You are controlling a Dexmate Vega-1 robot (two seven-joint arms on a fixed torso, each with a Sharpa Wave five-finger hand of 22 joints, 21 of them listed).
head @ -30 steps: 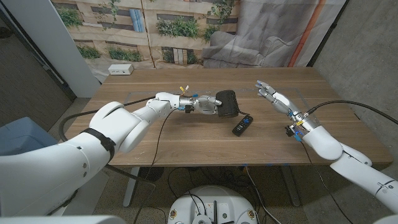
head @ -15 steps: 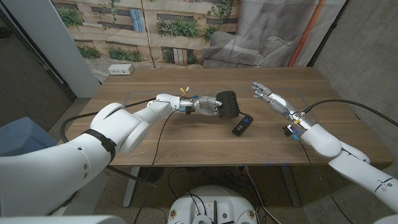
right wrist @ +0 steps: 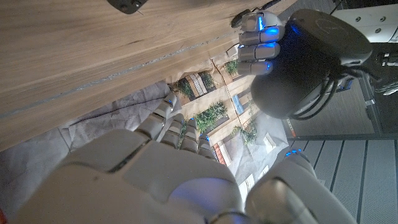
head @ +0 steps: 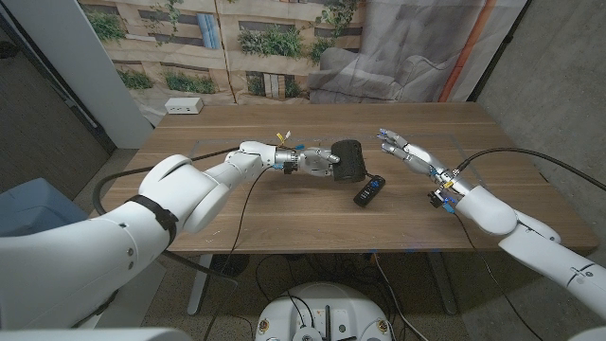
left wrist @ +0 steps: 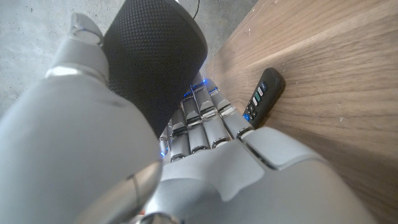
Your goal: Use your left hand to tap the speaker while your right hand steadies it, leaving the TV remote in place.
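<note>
Speaker (head: 347,158) held in the air above the middle of the wooden surface (head: 284,213), a dark rounded box with a mesh face, and the left robot hand (head: 315,162) is gripping it by its left side right now. From the left wrist view, that robot hand's fingers (left wrist: 200,124) are lying against the black mesh, partly curled around it, so it is gripping the speaker.

Over on the right, the right robot hand (head: 401,147) is hovering above the surface with its fingers spread wide and holding nothing. It is sitting near the speaker's right side but clearly apart from it, with bare wood showing between them. The right wrist view is looking straight across at the speaker (right wrist: 314,59), with the left robot hand's fingertips (right wrist: 258,37) showing on its edge.

TV remote (head: 370,189) is lying flat just near and right of the speaker, slightly angled, untouched by either robot hand.

Judging progress: the steadying contact from the right is not yet made, so the proper tap is not yet set up. What looks left is bringing the right robot hand onto the speaker's right side, then tapping with the left. The remote is sitting close under the right robot hand's likely path, so that is the thing to watch.
</note>
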